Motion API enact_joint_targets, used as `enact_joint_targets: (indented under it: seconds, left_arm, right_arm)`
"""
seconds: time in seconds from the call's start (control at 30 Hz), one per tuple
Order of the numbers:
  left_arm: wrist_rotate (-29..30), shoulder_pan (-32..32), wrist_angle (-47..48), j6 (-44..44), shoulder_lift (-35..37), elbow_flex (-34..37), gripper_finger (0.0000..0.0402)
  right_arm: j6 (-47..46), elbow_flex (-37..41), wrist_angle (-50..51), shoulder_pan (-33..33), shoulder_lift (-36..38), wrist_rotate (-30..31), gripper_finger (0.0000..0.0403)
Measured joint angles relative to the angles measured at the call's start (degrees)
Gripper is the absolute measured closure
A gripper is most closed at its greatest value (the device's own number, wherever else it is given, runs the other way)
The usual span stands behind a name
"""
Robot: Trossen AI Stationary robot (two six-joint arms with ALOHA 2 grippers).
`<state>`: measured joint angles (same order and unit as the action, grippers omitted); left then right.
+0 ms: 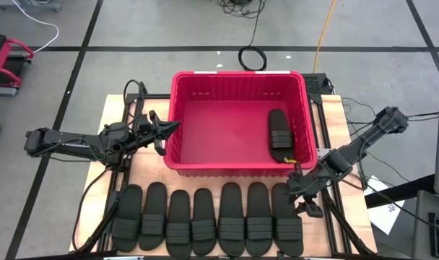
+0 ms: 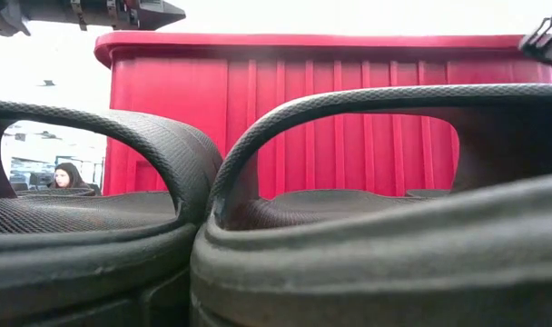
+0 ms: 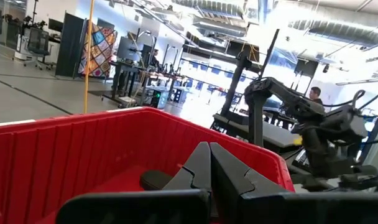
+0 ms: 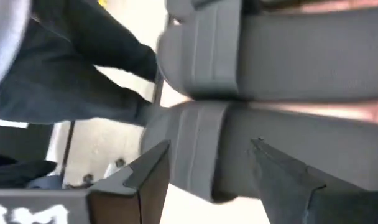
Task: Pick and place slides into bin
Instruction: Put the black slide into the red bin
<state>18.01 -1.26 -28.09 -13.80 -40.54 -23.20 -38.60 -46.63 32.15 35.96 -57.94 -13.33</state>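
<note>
1. A wide workshop floor crossed by dark tape lines is surrounding a wooden bench [image 1: 335,115], where two dark robot arms are working either side of a large red bin [image 1: 237,79].
2. One slide [image 1: 279,135] is already lying inside the bin, near the wall closest to the right arm; that appears to be the only one delivered.
3. Seven more slides [image 1: 209,220] are waiting in a single row on the bench just in front of the bin, soles down, straps up, sitting side by side and mostly touching.
4. The right gripper [image 1: 300,189] is hanging low over the right-hand end of that row; its fingers [image 4: 145,171] are standing wide apart with the ribbed strap of the end slide directly ahead of them, and nothing is being held.
5. The left gripper [image 1: 164,130] is waiting at the bin's opposite wall, fingers [image 3: 201,168] pressed together and empty, pointing across the rim into the bin.
6. Judging by the count, the job is sitting at roughly one of eight: the right arm looks to be lining up for the second pick, with six further slides to follow.
7. A person [image 2: 67,175] is visible far beyond the bench in the low view.
</note>
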Motion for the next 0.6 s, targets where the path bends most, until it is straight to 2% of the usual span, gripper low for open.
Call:
enact_joint_targets:
  seconds: [0.13,0.27,0.43,0.6]
  left_arm:
    - [-0.08,0.0,0.31,0.02,0.01,0.0,0.0401]
    - [-0.12,0.0,0.63,0.04,0.01,0.0,0.0401]
    - [-0.12,0.0,0.95,0.05,0.01,0.0,0.0401]
    - [-0.12,0.0,0.96,0.11,0.01,0.0,0.0401]
  right_arm:
    - [-0.99,-0.92,-3.18,1.85,-2.46,0.58,0.0213]
    - [1.88,-5.24,-2.11,3.18,-2.23,6.23,0.0245]
    - [2.44,-5.18,1.84,3.66,-2.95,2.71,0.0288]
    - [1.01,-3.76,3.94,6.97,-5.72,1.63,0.0293]
